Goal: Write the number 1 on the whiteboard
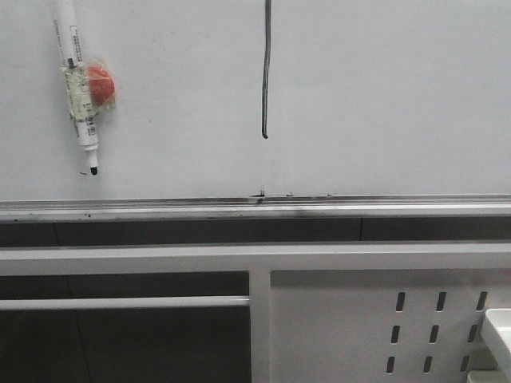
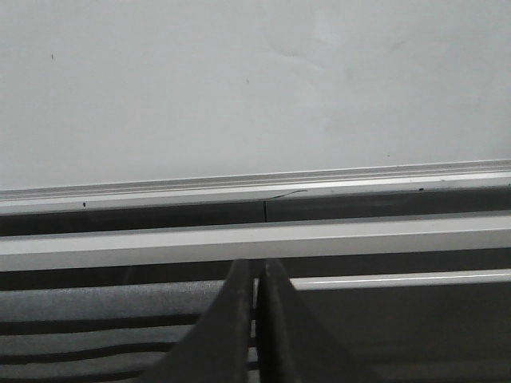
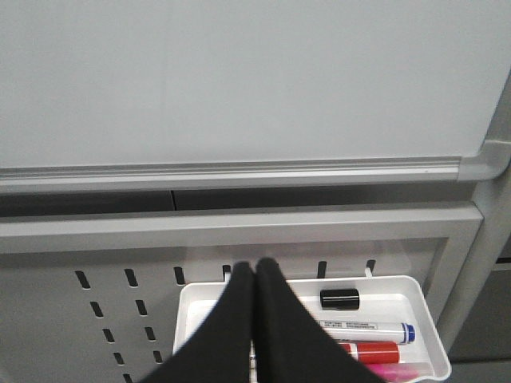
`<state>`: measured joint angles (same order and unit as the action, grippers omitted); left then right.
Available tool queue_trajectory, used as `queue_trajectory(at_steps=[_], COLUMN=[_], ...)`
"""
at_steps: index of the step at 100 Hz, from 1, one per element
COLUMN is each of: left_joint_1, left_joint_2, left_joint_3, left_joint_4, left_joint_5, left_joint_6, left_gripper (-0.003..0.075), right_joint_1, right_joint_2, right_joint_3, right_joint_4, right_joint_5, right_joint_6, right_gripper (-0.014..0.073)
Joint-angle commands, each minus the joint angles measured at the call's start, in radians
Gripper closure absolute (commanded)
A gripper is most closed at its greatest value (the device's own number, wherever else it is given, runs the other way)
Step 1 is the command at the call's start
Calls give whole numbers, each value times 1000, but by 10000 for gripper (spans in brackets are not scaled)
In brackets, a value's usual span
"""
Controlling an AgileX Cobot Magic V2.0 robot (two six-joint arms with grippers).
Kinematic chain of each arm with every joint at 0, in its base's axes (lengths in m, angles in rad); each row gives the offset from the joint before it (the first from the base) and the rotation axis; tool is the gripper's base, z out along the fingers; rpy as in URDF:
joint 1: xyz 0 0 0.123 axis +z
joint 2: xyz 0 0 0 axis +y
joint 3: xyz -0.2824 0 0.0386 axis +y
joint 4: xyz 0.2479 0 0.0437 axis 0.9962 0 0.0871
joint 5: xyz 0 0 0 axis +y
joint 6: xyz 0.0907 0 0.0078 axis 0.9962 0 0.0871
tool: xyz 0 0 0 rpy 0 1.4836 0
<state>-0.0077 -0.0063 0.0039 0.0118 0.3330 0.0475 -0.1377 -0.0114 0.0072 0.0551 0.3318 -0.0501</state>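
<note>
The whiteboard (image 1: 383, 96) fills the upper part of the front view, with its silver rail (image 1: 255, 207) along the lower edge. The number 1 (image 1: 267, 72) is a thin dark vertical stroke near the board's centre, ending in a small hook. A black-tipped marker (image 1: 78, 88) hangs on the board at the left, tip down, with an orange-red magnet (image 1: 101, 84) taped to it. Neither arm shows in the front view. My left gripper (image 2: 257, 271) is shut and empty below the rail (image 2: 255, 185). My right gripper (image 3: 255, 270) is shut and empty over a white tray (image 3: 415, 291).
The tray holds a black cap (image 3: 340, 299), a blue-capped marker (image 3: 371, 329), a red marker (image 3: 371, 351) and a pink one (image 3: 399, 370). It hangs on a white perforated panel (image 3: 112, 311), also at the front view's lower right (image 1: 431, 327). Small black smudges (image 1: 259, 194) dot the rail.
</note>
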Motion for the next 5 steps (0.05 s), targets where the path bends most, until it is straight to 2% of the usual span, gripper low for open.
queue_trajectory(at_steps=[1,5], left_joint_1=[0,0], left_joint_2=[-21,-21], left_joint_3=[35,35], left_joint_4=[-3,-3], left_joint_5=[-66,-66], left_joint_6=[2,2], left_gripper=[740,740], right_joint_1=[-7,-7], right_joint_2=[-20,-20], right_joint_3=[14,14], right_joint_4=[-17,-17], right_joint_5=[-25,-25], right_joint_6=[2,2], right_gripper=[663,663])
